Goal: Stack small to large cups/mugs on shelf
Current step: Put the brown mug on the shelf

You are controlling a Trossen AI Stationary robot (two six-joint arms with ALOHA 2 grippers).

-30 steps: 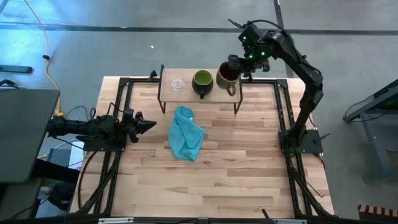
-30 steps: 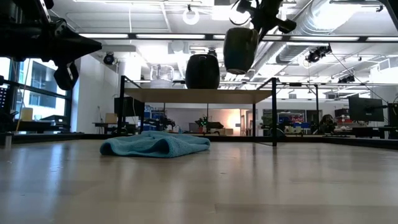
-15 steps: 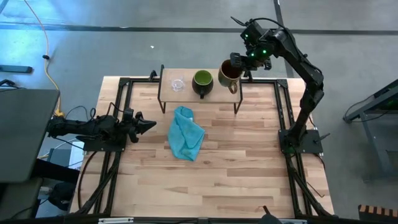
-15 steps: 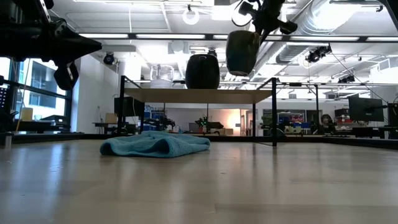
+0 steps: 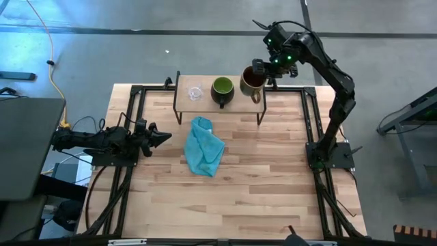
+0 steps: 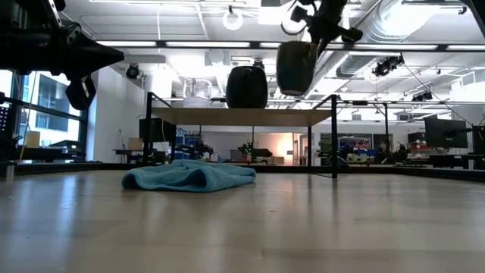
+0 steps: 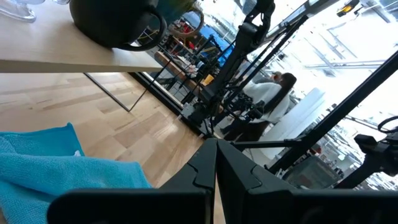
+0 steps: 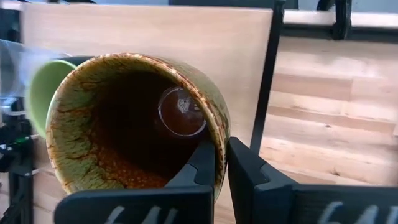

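robotics lab: exposed ceiling ducts [image 6: 424, 30], strip lights, monitors [image 6: 445, 133], equipment benches

Teal cloth [image 5: 204, 154] crumpled on striped wooden tabletop [image 5: 259, 178].

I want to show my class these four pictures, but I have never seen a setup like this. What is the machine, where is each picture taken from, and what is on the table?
The machine is two dark robot arms at a wooden table. One picture looks straight down, one looks level along the tabletop, and two come from cameras on the arms' wrists.

At the table's far edge stands a small shelf on thin black legs. On it are a tiny clear glass cup and a dark mug with green inside. A teal cloth lies on the table.

The right gripper is shut on the rim of an olive-tan mug, holding it in the air above the shelf's right end. The left gripper waits, shut and empty, at the table's left side.
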